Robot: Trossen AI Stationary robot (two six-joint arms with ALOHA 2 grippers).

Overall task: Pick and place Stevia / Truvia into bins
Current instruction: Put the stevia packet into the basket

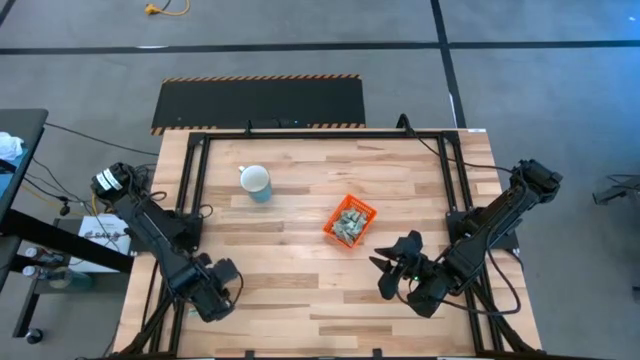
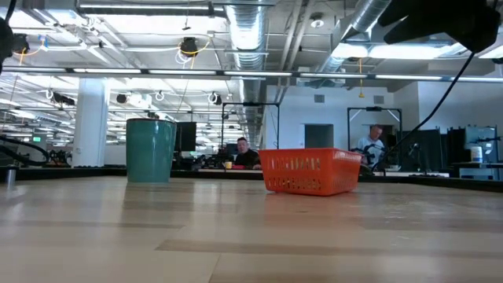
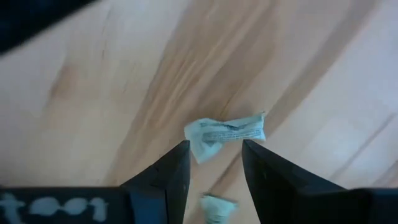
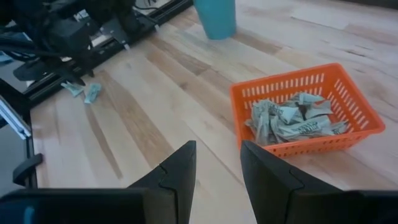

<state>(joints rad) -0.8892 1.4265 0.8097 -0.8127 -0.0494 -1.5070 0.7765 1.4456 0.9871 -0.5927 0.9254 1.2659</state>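
The orange basket (image 1: 350, 221) stands right of the table's middle and holds several pale green and white sachets (image 4: 292, 119). It also shows in the low view (image 2: 310, 170). My left gripper (image 3: 214, 146) is open near the table's near-left corner (image 1: 220, 297), pointing down over a crumpled sachet (image 3: 225, 132) that lies flat on the wood just past its fingertips. A second sachet (image 3: 217, 208) lies between the fingers. The right wrist view shows these two sachets (image 4: 84, 91) under the left arm. My right gripper (image 4: 217, 149) is open and hovers near-right of the basket (image 1: 392, 268).
A pale blue mug (image 1: 256, 183) stands upright on the far-left part of the table, also seen in the low view (image 2: 151, 149). Black frame rails (image 1: 195, 175) run along the table's left and right sides. People sit in the room beyond the table (image 2: 244, 153).
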